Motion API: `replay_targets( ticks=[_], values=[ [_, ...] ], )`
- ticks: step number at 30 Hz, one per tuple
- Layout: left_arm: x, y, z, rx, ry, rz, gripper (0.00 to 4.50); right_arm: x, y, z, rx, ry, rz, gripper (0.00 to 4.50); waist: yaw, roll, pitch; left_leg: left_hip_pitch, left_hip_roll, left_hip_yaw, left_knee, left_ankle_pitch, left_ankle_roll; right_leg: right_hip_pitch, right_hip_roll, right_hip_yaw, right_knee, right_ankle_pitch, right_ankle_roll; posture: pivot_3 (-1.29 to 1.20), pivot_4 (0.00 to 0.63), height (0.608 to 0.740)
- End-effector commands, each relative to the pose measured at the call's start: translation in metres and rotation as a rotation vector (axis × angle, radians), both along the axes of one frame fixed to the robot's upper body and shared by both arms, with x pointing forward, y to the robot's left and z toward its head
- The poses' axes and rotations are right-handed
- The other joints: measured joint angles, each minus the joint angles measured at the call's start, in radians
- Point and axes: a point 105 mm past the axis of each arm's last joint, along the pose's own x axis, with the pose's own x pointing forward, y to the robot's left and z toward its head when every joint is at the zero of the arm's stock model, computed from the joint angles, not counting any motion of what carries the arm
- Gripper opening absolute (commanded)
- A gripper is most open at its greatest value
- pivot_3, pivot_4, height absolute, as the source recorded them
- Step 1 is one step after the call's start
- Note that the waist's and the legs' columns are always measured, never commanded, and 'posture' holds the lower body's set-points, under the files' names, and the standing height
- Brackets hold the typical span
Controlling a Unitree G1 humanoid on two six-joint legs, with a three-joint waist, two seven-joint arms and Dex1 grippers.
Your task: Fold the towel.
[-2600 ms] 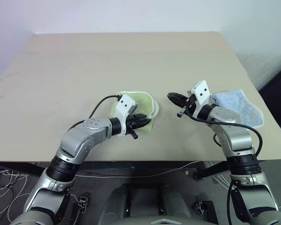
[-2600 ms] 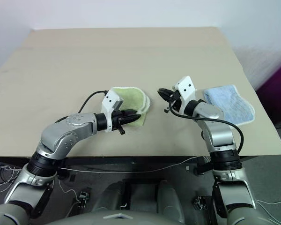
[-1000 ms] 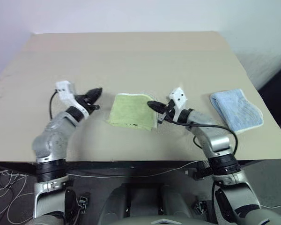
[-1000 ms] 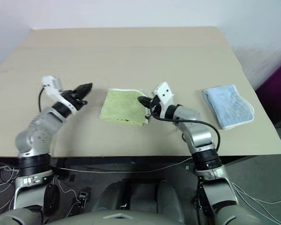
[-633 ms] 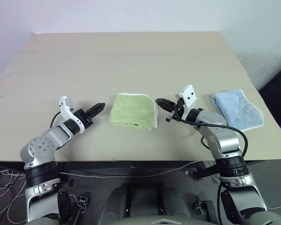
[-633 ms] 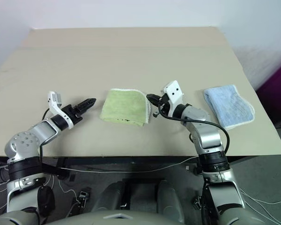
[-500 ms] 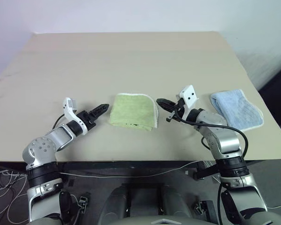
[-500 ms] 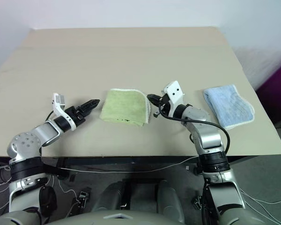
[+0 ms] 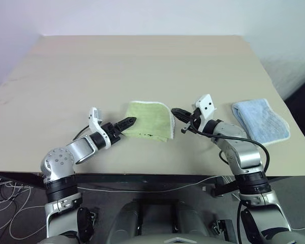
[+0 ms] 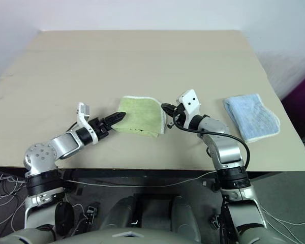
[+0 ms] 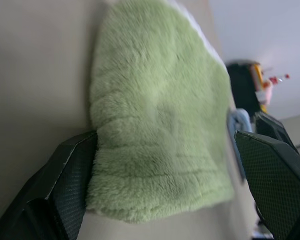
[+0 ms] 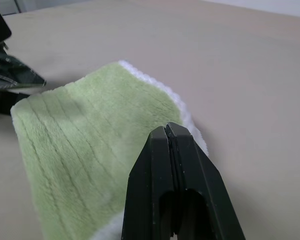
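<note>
Near the front edge of the table (image 9: 142,61), about midway between its left and right edges, lies the towel (image 9: 150,120), folded into a compact light-green pad with white edging along its far and right sides. At its left border sits the left gripper (image 9: 127,122), fingers spread wide on either side of the towel's near-left corner, holding nothing. Just beside the towel's right border hovers the right gripper (image 9: 176,112), its fingers pressed together and empty. Toward the table's right edge rests a folded pale-blue cloth (image 9: 260,121), well apart from the towel.
</note>
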Motion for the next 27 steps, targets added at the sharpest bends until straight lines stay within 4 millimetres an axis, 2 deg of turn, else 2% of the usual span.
replay_targets(
  ticks=[1, 5, 16, 23, 27],
  values=[
    [-0.009, -0.018, -0.005, -0.012, 0.036, -0.085, 4.48, -0.003, -0.001, 0.017, 0.02, -0.061, 0.003, 0.0, 0.001, 0.0, 0.0, 0.0, 0.0, 0.0, 0.0, 0.0, 0.0, 0.0, 0.0, 0.0, 0.0, 0.0, 0.0, 0.0, 0.15, 0.74],
    [-0.009, -0.02, -0.005, -0.019, 0.041, -0.081, 3.62, -0.003, 0.0, 0.017, 0.018, -0.063, 0.004, 0.0, 0.004, 0.0, 0.0, 0.0, 0.0, 0.0, 0.0, 0.0, 0.0, 0.0, 0.0, 0.0, 0.0, 0.0, 0.0, 0.0, 0.15, 0.74],
    [-0.009, -0.018, -0.005, -0.052, 0.042, -0.043, 0.09, -0.003, 0.0, 0.017, 0.017, -0.065, 0.006, 0.0, 0.0, 0.0, 0.0, 0.0, 0.0, 0.0, 0.0, 0.0, 0.0, 0.0, 0.001, 0.0, 0.0, 0.0, 0.0, 0.0, 0.15, 0.74],
    [-0.003, -0.008, -0.001, -0.079, 0.01, 0.033, 0.02, -0.004, -0.001, 0.016, 0.015, -0.063, 0.005, 0.0, -0.001, 0.0, 0.0, 0.0, 0.0, 0.0, 0.0, 0.0, 0.0, 0.0, 0.001, 0.0, 0.0, 0.0, 0.0, 0.0, 0.15, 0.74],
    [0.012, 0.011, 0.015, -0.101, -0.057, 0.135, 0.02, -0.003, -0.002, 0.016, 0.011, -0.063, -0.001, 0.0, -0.001, 0.0, 0.0, 0.0, 0.0, 0.0, 0.0, 0.0, 0.0, 0.0, 0.001, 0.0, 0.0, 0.0, 0.0, 0.0, 0.15, 0.74]
  ],
)
